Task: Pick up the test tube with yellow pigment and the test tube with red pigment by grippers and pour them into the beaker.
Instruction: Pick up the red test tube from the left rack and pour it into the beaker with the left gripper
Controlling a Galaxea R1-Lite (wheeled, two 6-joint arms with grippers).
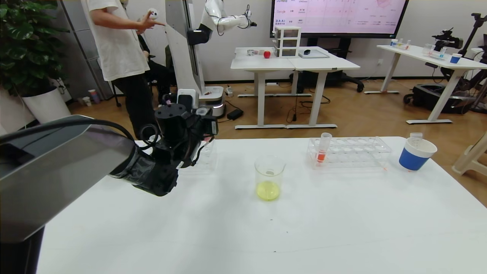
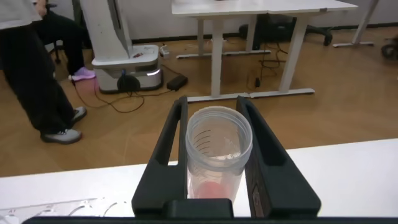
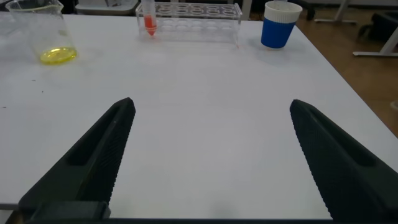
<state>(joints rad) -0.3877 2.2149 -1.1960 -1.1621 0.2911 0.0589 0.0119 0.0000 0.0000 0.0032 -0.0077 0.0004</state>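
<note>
White table (image 1: 342, 228): one beaker (image 1: 269, 177), two racks (image 1: 350, 151).

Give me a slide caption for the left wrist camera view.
Left gripper clamps a test tube of pink-red liquid upright above the white table.

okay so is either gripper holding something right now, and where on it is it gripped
The left gripper is shut on a test tube of pink-red liquid, fingers clamped on its sides just below the rim. The right gripper is open and holds nothing.
</note>
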